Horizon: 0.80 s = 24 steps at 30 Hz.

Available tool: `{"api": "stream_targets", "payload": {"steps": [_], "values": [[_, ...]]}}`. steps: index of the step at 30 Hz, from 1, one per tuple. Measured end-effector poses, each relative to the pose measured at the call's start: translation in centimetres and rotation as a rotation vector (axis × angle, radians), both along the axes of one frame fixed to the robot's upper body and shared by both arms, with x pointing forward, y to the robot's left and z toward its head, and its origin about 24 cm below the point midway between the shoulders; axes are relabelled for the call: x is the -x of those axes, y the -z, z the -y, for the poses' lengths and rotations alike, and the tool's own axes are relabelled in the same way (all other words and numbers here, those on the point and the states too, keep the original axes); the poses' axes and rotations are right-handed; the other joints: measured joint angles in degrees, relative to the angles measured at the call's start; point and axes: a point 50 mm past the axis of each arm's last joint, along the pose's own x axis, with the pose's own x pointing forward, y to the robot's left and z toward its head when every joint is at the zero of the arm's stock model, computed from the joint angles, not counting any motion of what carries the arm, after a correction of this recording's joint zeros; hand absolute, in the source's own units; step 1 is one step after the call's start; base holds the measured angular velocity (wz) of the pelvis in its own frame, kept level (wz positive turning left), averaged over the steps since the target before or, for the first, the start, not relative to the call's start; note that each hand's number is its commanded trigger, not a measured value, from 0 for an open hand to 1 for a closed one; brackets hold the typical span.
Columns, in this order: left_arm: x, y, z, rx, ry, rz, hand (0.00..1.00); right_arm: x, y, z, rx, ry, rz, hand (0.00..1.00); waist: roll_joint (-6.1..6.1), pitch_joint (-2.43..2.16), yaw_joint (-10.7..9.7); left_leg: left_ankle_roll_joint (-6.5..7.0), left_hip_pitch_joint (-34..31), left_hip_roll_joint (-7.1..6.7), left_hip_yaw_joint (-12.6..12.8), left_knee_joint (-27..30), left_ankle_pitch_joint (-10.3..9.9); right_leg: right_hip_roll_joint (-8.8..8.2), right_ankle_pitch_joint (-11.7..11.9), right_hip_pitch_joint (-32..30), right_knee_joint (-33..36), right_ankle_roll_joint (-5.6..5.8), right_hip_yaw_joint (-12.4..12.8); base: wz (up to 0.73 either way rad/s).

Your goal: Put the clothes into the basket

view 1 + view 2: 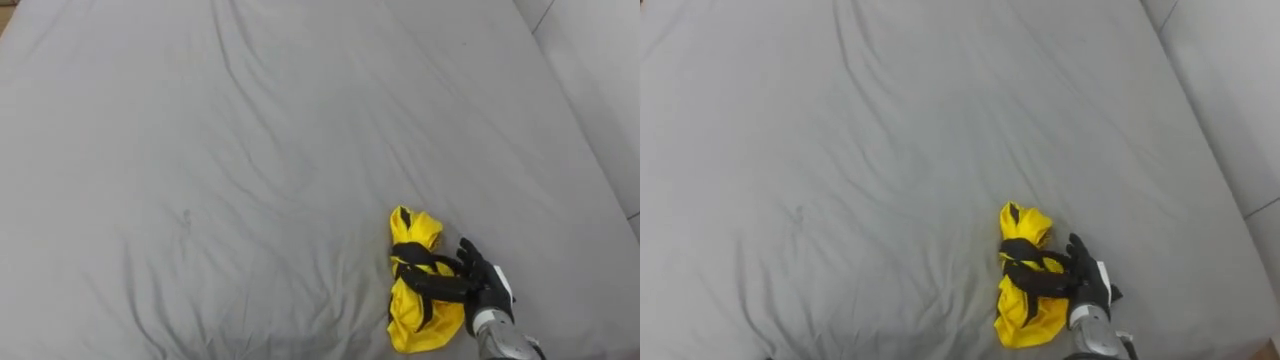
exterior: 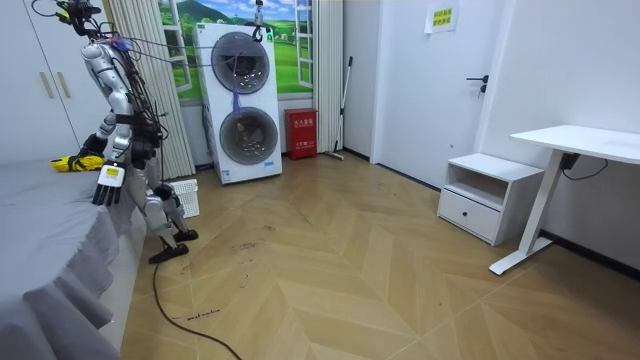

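Reaching stage only, nothing in the basket yet. L to R:

- bed [image 1: 200, 150]: grey sheet, wrinkled, bare over its whole L and middle part. No other clothes on it that I can see.
- yellow garment [image 1: 418, 322]: one bunched piece w/ black straps, lying on the bed near its R edge, on the robot's side. Not lifted, flat on the sheet.
- right hand [image 1: 487, 285]: on the bed just R of the garment, touching it. thumb [image 1: 435, 285] laid fairly straight across the middle of the bundle, fingers standing apart above. Looks like contact, not a closed grip, so cloth isn't secured yet IMO.
- room view: robot stands at the bed's side, bent over it, R arm out over the mattress toward the yellow piece.
- left hand [image 2: 106, 186]: hangs by the bed's edge, idle, fingers look relaxed and straight, holding nothing.
- basket [image 2: 184, 196]: white, on the floor beside the bed, behind the robot's legs. Can't see inside from here.

Progress est.: very early. Done: robot at the bed, hand on target. Left to do: close on the cloth, lift it clear of the bed, turn away from the bed to the basket, lower and drop. Basket sits low and behind the robot, so a turn plus a bend is prob needed. Loose straps could snag or trail on the bed's edge.
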Motion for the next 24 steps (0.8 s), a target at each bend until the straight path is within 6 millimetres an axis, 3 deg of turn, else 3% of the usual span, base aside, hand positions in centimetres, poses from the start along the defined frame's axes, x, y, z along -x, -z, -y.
{"api": "stream_targets", "payload": {"steps": [7,11,15,24], "values": [[-0.1,0.0,0.1,0.013,0.009,0.005,0.00,-0.2,0.0,1.9,0.075,0.024,-0.053,0.00,0.09,-0.03,0.25,0.14,-0.12,-0.59,-1.22,-0.16,0.10,-0.26,-0.19,0.23,-0.24,0.32,-1.21,0.08],[-0.6,-0.1,0.2,0.018,0.019,0.017,0.00,0.1,0.2,2.6,0.093,0.025,-0.075,0.00,0.19,0.00,1.46,0.12,-0.57,-0.55,-1.46,-0.12,0.11,-0.21,-0.18,-0.01,-0.32,0.31,-1.48,0.03],[-0.7,-0.1,0.2,0.019,0.020,0.018,0.00,0.3,0.3,2.4,0.108,-0.002,-0.077,0.00,0.44,0.18,1.73,0.11,-0.59,-0.50,-1.48,-0.13,0.10,-0.19,-0.17,-0.02,-0.33,0.30,-1.57,0.00],[-0.9,0.0,0.4,0.020,0.033,0.011,0.00,1.3,0.9,1.4,0.139,-0.075,-0.072,0.00,0.60,0.11,1.97,0.10,-0.42,-0.50,-1.57,-0.41,0.09,-0.18,-0.16,0.14,-0.34,0.31,-1.77,0.00]]}}
